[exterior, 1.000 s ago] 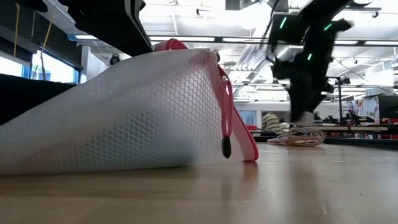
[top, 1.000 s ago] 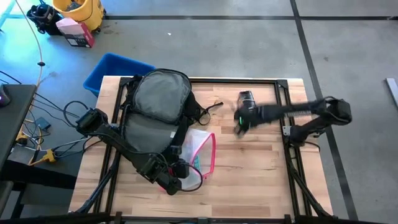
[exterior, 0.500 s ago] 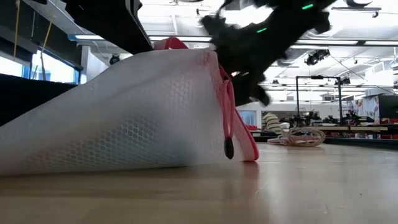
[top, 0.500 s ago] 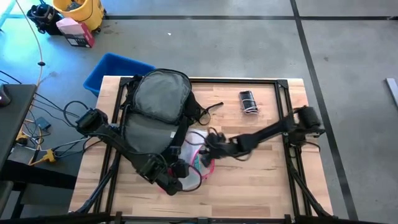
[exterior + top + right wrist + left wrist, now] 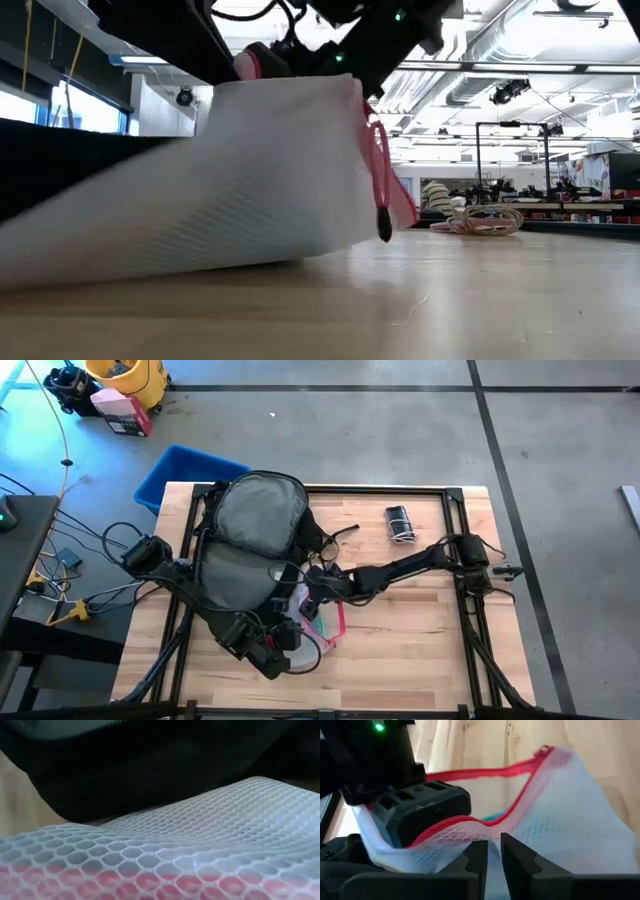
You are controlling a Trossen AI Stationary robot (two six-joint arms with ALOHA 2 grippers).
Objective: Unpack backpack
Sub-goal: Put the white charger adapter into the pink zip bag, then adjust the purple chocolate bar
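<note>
The black backpack (image 5: pixel 250 530) lies at the table's far left, grey padded panel up. Against its near right side sits a clear mesh zip pouch (image 5: pixel 322 618) with pink edges; in the low view the pouch (image 5: pixel 250 180) rests on the wood with its zip side raised. My left gripper (image 5: pixel 283 652) is at the pouch's near left end, shut on its mouth edge (image 5: pixel 494 857). My right gripper (image 5: pixel 312 595) has reached the pouch's far end. In the left wrist view the right gripper (image 5: pixel 420 812) stands between the two pink zip edges. The right wrist view shows mesh and black fabric. My left gripper pinches the pouch's mesh wall just under the pink zip edge (image 5: pixel 487 835) between its two fingers, with only a narrow gap left. The fingers come slanting down from the table's near left. The held edge is raised and the pouch's underside lies on the table.
A coiled cable bundle (image 5: pixel 399 523) lies at the table's far right. A blue bin (image 5: pixel 185 470) stands on the floor off the far left corner. A black frame (image 5: pixel 400 488) runs along the table's edges. Bare wood (image 5: pixel 420 650) spreads over the near right.
My right gripper has swept from the coiled cable at the far right toward the table's left and near side, tipping lower, and now stands at the pouch's mouth. The cable stays where it lay. The pouch's raised zip end has shifted and lifted a little.
</note>
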